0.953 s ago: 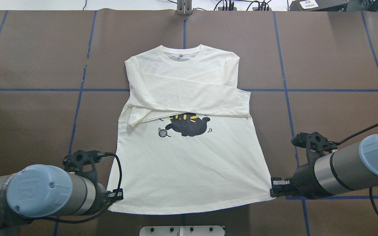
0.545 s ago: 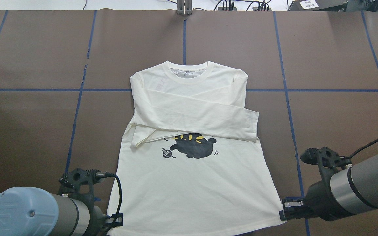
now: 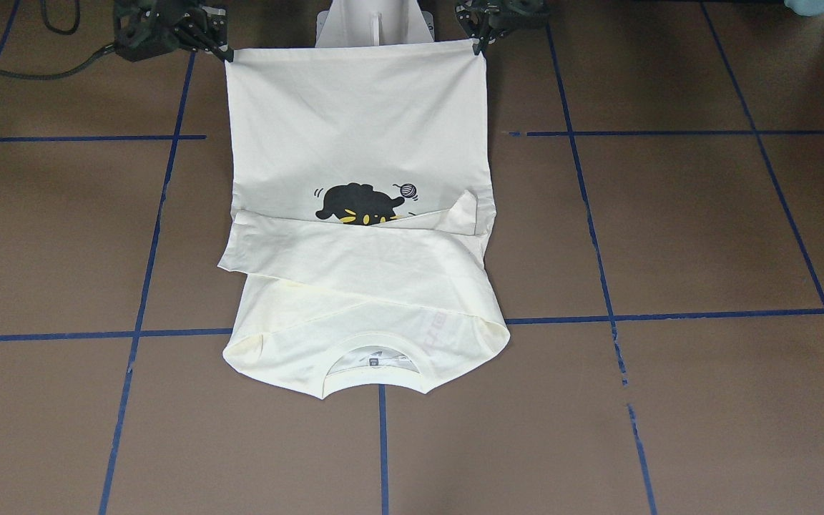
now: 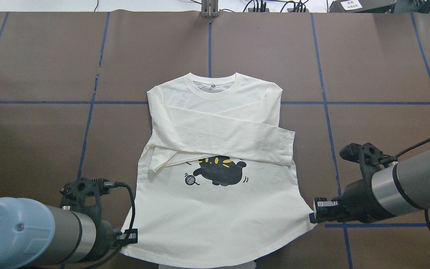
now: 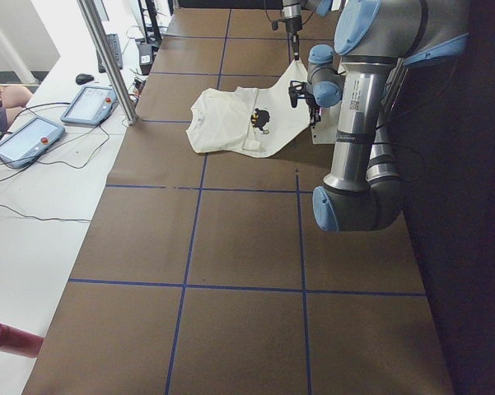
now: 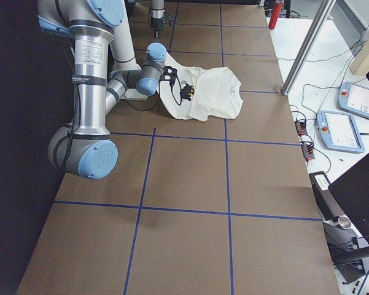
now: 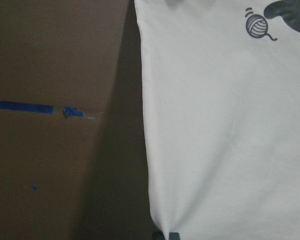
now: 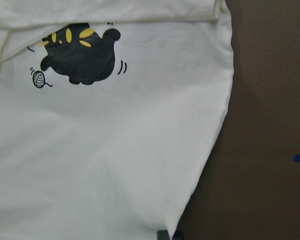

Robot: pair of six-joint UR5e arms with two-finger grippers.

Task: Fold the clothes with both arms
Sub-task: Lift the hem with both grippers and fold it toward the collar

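Lying in the middle of the brown table [image 4: 32, 149], the cream long-sleeved shirt [image 4: 215, 209] is front up, with its neckline away from the robot and both sleeves folded across the chest. The left gripper [image 4: 131, 236] pinches one hem corner and the right gripper [image 4: 317, 213] pinches the other, and the hem is raised between them. Under the sleeves shows the black cat print [image 4: 220, 172], with a small yarn ball print [image 4: 190, 179] beside it.
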